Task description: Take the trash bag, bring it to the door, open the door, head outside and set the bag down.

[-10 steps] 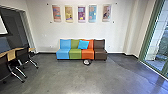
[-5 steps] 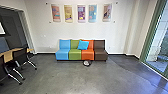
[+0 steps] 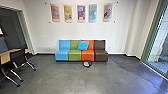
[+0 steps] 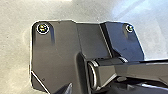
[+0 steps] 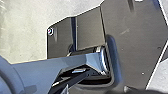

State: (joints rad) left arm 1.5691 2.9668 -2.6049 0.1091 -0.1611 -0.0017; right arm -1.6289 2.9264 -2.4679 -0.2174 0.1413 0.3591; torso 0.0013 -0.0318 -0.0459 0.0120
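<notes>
On the grey floor in front of the sofa's orange seat lies a small round dark thing with a whitish middle [image 3: 87, 64]; I cannot tell what it is. A tall glass panel in a green frame [image 3: 150, 35] stands at the right of the head view, with daylight behind it; whether it is a door is unclear. Both wrist views show the robot's own dark plate and jointed bar above pale floor. How either gripper stands cannot be made out.
A sofa [image 3: 68, 55] in blue, green, orange and brown, with a blue cushion [image 3: 83, 45], stands against the far wall. Wheeled chairs [image 3: 18, 58] and a wooden-topped table [image 3: 5, 57] are at the left, near a dark opening [image 3: 11, 25].
The head camera has moved slightly nearer the sofa, so the sofa looks a little larger and the chairs sit further towards the left edge. Nothing in the room has visibly moved by itself.
</notes>
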